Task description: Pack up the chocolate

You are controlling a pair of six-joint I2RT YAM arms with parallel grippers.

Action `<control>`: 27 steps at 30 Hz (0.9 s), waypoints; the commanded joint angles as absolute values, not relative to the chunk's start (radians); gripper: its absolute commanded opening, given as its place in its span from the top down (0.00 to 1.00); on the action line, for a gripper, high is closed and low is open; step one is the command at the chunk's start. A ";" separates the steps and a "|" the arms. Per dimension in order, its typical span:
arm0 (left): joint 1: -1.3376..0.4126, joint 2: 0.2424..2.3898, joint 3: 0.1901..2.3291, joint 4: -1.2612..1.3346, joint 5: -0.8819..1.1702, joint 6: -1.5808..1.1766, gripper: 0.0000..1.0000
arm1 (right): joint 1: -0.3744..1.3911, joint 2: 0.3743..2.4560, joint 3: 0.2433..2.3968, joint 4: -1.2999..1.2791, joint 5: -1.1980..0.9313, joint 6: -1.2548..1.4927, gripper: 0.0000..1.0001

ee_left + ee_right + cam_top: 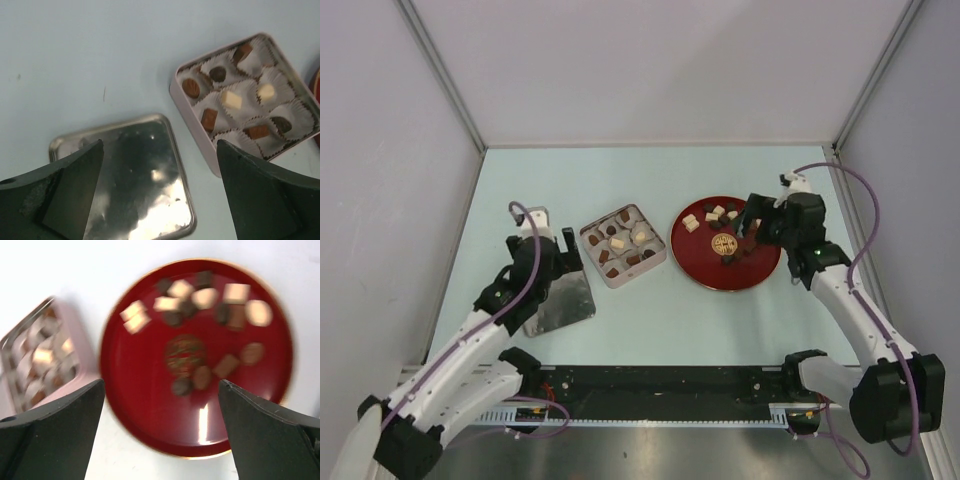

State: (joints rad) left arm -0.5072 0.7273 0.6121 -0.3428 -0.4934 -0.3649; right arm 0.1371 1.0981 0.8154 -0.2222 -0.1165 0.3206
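Red plate (140,405): it is sitting on the pale table (720,330), just to the right of the square tin (199,134).
Chocolate (236,292): a good many loose pieces are lying on the plate. Cream and dark ones are crowding its far side, and a few brown ones are sitting apart near the gold emblem in the middle. More pieces are already resting in the tin's white paper cups (277,80).
Cups: most are carrying a piece. One near cup seems to be sitting empty, though I cannot tell for sure.
Lid (135,170): it is lying flat on the table to the left of the tin, apart from it.
Right tool (161,382): it is hovering over the plate with its jaws spread wide and nothing between them. Its wrist picture is blurred.
Left tool (157,145): it is hanging released above the lid, gripping nothing.
Step in hand: judging by the pose, the right arm is lining up to pick one piece off the plate.
Doing it well: aim for a lone brown piece near the emblem rather than the packed far cluster, so the jaws are not nudging its neighbours. Come straight down with the piece centred, close gently and lift clear of the rim before crossing to the tin.
Risk: a small, smooth chunk may be skidding on the glossy plate if the jaws meet it off-centre.
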 commanded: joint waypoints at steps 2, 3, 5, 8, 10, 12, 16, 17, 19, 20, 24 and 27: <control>-0.500 0.919 0.721 -0.506 -0.457 -0.550 0.02 | 0.327 1.002 0.825 -0.212 -0.002 0.247 0.00; -0.500 0.942 0.733 -0.515 -0.448 -0.566 0.03 | 0.348 0.988 0.827 -0.219 0.000 0.244 0.00; -0.500 1.003 0.735 -0.515 -0.419 -0.600 0.06 | 0.385 0.954 0.824 -0.241 0.052 0.236 0.00; -0.500 1.070 0.732 -0.488 -0.388 -0.636 0.13 | 0.420 0.919 0.813 -0.249 0.075 0.226 0.00; -0.500 1.103 0.730 -0.479 -0.373 -0.656 0.20 | 0.428 0.907 0.799 -0.248 0.081 0.224 0.00; -0.500 1.149 0.727 -0.459 -0.361 -0.666 0.24 | 0.442 0.897 0.796 -0.250 0.089 0.221 0.00; -0.500 1.209 0.709 -0.417 -0.347 -0.693 0.41 | 0.453 0.882 0.785 -0.252 0.101 0.215 0.00; -0.500 1.216 0.707 -0.411 -0.344 -0.695 0.42 | 0.453 0.879 0.779 -0.252 0.103 0.213 0.00; -0.500 1.242 0.700 -0.390 -0.330 -0.696 0.46 | 0.453 0.879 0.775 -0.253 0.109 0.213 0.00; -0.500 1.253 0.696 -0.384 -0.324 -0.698 0.46 | 0.453 0.879 0.772 -0.253 0.109 0.212 0.00; -0.500 1.296 0.686 -0.350 -0.295 -0.704 0.47 | 0.453 0.884 0.769 -0.252 0.110 0.207 0.00; -0.500 1.327 0.673 -0.331 -0.282 -0.718 0.48 | 0.453 0.890 0.769 -0.249 0.112 0.206 0.00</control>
